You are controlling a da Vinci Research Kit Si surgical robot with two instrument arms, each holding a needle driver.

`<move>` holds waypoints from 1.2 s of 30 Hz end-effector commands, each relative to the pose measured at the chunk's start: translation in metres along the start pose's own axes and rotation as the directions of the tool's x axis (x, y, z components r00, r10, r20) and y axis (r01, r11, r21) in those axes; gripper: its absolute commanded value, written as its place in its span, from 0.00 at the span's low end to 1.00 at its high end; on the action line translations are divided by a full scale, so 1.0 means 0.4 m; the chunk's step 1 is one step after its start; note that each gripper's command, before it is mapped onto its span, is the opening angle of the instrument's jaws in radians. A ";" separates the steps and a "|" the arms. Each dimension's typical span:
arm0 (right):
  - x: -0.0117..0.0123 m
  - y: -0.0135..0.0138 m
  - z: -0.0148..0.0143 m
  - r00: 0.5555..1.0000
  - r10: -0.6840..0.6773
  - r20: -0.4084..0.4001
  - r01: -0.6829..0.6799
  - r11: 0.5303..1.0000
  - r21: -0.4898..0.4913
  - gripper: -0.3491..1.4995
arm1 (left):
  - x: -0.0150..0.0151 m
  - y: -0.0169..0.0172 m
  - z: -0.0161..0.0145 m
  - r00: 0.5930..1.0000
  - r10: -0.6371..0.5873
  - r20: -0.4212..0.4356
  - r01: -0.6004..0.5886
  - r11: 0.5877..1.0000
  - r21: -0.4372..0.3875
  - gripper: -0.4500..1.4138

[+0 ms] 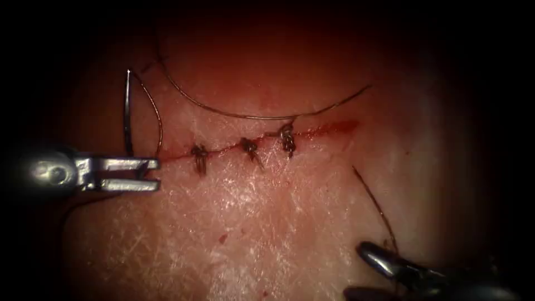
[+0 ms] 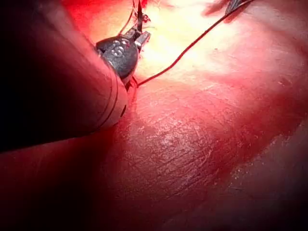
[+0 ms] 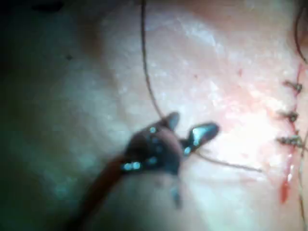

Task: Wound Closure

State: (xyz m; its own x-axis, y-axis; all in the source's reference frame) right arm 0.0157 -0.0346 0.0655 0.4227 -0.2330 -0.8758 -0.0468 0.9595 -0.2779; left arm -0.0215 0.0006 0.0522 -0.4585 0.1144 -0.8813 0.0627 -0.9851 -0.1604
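The cut runs across the tissue, with three knotted stitches along it. My left tool sits at the cut's left end, shut on the curved needle near its lower end. The needle stands upright, free of the tissue. It also rises from the left tool as the needle in the left wrist view. Thread arcs above the cut to the rightmost stitch. My right tool is open at the lower right, with a thread strand running beside its upper jaw. In the right wrist view, the right tool holds nothing.
Red fluid lies in the unstitched right part of the cut. A thin strand curves from the needle's top down to the cut's left end. Thread crosses the tissue past the right tool, and the stitches lie beyond.
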 end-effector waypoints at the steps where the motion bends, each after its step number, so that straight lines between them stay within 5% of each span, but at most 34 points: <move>1: -0.0006 -0.0018 0.0008 1.000 0.015 -0.006 -0.015 1.000 0.007 0.93 | -0.0011 0.0002 0.0019 1.000 0.000 -0.001 0.000 1.000 -0.001 0.00; 4: -0.0014 -0.0008 -0.0070 0.990 0.101 -0.095 -0.091 0.991 0.099 0.95 | -0.0011 0.0001 0.0012 1.000 0.000 -0.003 0.000 1.000 -0.004 0.00; 11: -0.0046 0.0018 -0.0196 0.981 0.165 -0.098 -0.151 0.979 0.135 0.98 | -0.0010 -0.0002 0.0004 1.000 -0.001 -0.004 0.001 1.000 -0.007 0.00; 18: -0.0077 0.0003 -0.0244 0.978 0.204 -0.048 -0.190 0.960 0.207 0.99 | -0.0010 -0.0005 -0.0001 1.000 -0.001 -0.006 0.001 1.000 -0.009 0.00; 22: -0.0111 0.0054 -0.0233 0.975 0.220 0.033 -0.223 0.967 0.122 0.95 | -0.0006 -0.0010 -0.0011 1.000 -0.004 -0.009 0.004 1.000 -0.015 0.00; 25: -0.0127 0.0086 -0.0204 0.942 0.328 0.069 -0.332 0.942 0.057 0.97 | -0.0005 -0.0012 -0.0013 1.000 -0.004 -0.008 0.004 1.000 -0.013 0.00; 26: -0.0125 0.0087 -0.0181 0.861 0.505 0.064 -0.507 0.861 0.033 0.98 | -0.0006 -0.0012 -0.0013 1.000 -0.004 -0.007 0.004 1.000 -0.013 0.00; 28: -0.0116 0.0084 -0.0159 0.762 0.647 0.003 -0.646 0.761 0.059 0.94 | -0.0006 -0.0012 -0.0010 1.000 -0.004 -0.007 0.004 1.000 -0.012 0.00; 36: -0.0128 0.0100 -0.0085 0.713 0.697 0.081 -0.701 0.705 0.106 0.91 | -0.0026 -0.0011 0.0016 1.000 -0.015 -0.003 0.015 1.000 -0.004 0.05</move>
State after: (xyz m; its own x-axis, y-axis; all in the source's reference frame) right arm 0.0096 -0.0295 0.0670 0.3447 0.5194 -0.7819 -0.2376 0.8541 0.4627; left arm -0.0211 0.0010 0.0529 -0.4575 0.1291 -0.8798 0.0594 -0.9828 -0.1751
